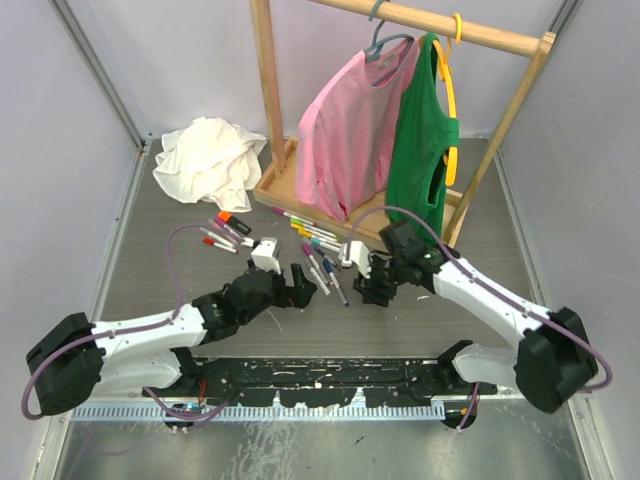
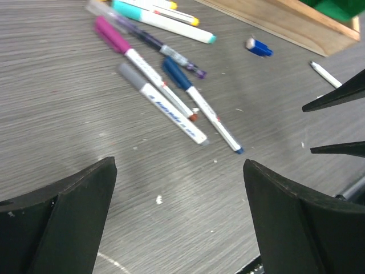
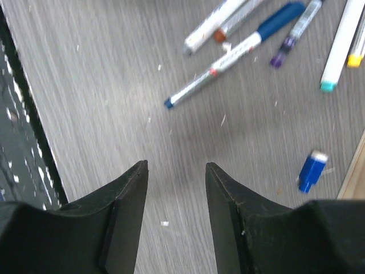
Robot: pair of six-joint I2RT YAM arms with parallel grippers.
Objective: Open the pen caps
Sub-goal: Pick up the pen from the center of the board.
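Several slim white pens (image 1: pixel 318 250) with coloured ends lie loose on the grey table between the arms and the wooden rack. A smaller group of pens (image 1: pixel 225 235) lies further left. My left gripper (image 2: pixel 179 171) is wide open above bare table, just short of a grey-ended pen (image 2: pixel 162 105) and a blue pen (image 2: pixel 199 105). My right gripper (image 3: pixel 177 166) is open with nothing between its fingers, near the blue pen (image 3: pixel 228 60), whose small tip points past it toward the near edge. One loose blue pen cap (image 3: pixel 312 170) lies by the rack's base, and it shows as the blue cap (image 2: pixel 259 47) in the left wrist view.
A wooden clothes rack (image 1: pixel 270 110) stands at the back, with a pink shirt (image 1: pixel 345 130) and a green shirt (image 1: pixel 425 140) hanging on it. Its base board (image 2: pixel 285 23) borders the pens. A crumpled white cloth (image 1: pixel 210 160) lies back left. The black rail (image 3: pixel 17 142) runs along the near edge.
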